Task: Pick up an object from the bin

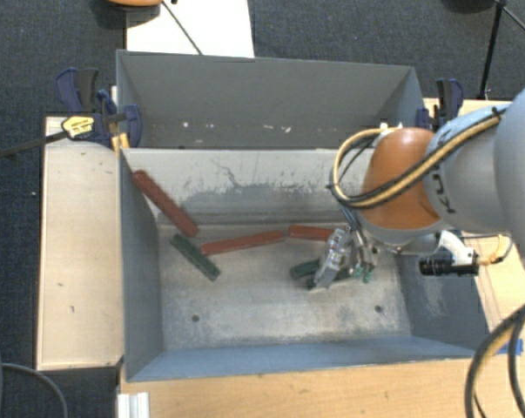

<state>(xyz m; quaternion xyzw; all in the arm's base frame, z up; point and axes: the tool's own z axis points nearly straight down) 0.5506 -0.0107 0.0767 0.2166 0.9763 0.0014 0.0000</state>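
Here, the gripper [330, 273] is positioned low in the right half of the grey metal bin [140, 303], close to the floor. It is carried by the arm [497, 172], which enters from the right with an orange cover [397, 190] and looped cables at the wrist. Whether the claw is apart or together cannot be told.

A small dark green piece [302, 272] is located on the floor at the left of the gripper tip. It is either touching the tip or just beside it; which of the two cannot be determined, and it is not seen to be clamped.

A short reddish-brown piece [310, 232] is placed just beyond the gripper, toward the far wall. A long reddish-brown stick [240, 243] is laid flat to its left, running toward a dark green bar [195, 257] on the left part of the floor. A further reddish-brown bar [162, 203] is leaned against the left wall, well apart from the gripper.
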